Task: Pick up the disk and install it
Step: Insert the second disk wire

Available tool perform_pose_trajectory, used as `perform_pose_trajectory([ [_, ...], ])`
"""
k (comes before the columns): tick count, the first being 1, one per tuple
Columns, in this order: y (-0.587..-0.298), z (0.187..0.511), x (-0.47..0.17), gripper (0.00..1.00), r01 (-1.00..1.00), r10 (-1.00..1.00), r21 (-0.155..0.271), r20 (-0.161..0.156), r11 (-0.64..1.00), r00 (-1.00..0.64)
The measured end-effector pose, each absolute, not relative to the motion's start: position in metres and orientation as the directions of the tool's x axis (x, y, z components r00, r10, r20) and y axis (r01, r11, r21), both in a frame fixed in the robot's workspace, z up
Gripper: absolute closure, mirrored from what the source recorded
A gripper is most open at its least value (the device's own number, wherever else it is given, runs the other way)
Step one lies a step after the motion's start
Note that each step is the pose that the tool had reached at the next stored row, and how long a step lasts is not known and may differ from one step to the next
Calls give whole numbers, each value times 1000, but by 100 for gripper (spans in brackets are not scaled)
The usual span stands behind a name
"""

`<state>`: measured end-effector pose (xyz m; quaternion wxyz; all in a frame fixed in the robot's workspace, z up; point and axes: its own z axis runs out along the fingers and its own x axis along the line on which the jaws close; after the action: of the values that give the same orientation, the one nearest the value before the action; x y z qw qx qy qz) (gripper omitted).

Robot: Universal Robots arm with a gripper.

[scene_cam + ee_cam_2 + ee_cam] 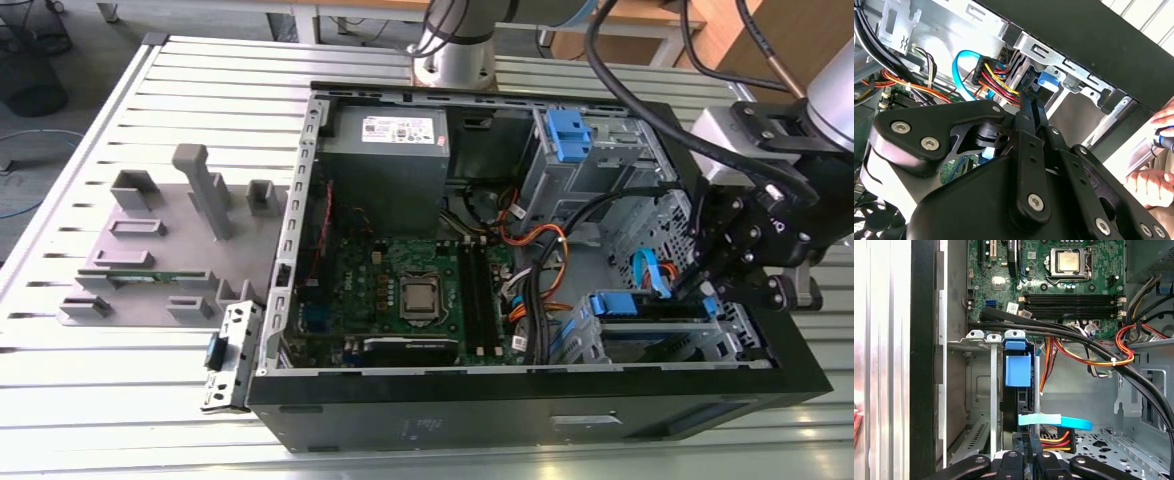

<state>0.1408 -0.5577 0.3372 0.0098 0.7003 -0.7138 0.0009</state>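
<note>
Reaching into the open computer case (534, 410), the gripper (727, 290) sits at the drive cage (667, 335) near the case's front corner, on the exterior view's right. In the first wrist view the disk (1017, 371) stands on edge in a cage slot straight ahead of the fingertips, its blue rail frame showing as a tab at the far end. Whether the fingers (1009, 462) pinch it or merely flank it, I cannot tell. A light-blue data cable (1054, 421) crosses just beyond the fingertips, with red, yellow and black power wires (1056, 439) beside it. Thick black cables (1079, 342) run across the far end of the slot. Beyond them lie the motherboard (1054, 285) and its processor socket (1068, 261). A person's hand (1154, 182) shows outside the case wall.
</note>
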Motion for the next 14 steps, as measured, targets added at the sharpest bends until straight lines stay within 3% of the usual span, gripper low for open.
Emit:
perform_pose_trajectory([
  [14,-558,333,140,84,-1000,-1000,12,15,19,-19],
])
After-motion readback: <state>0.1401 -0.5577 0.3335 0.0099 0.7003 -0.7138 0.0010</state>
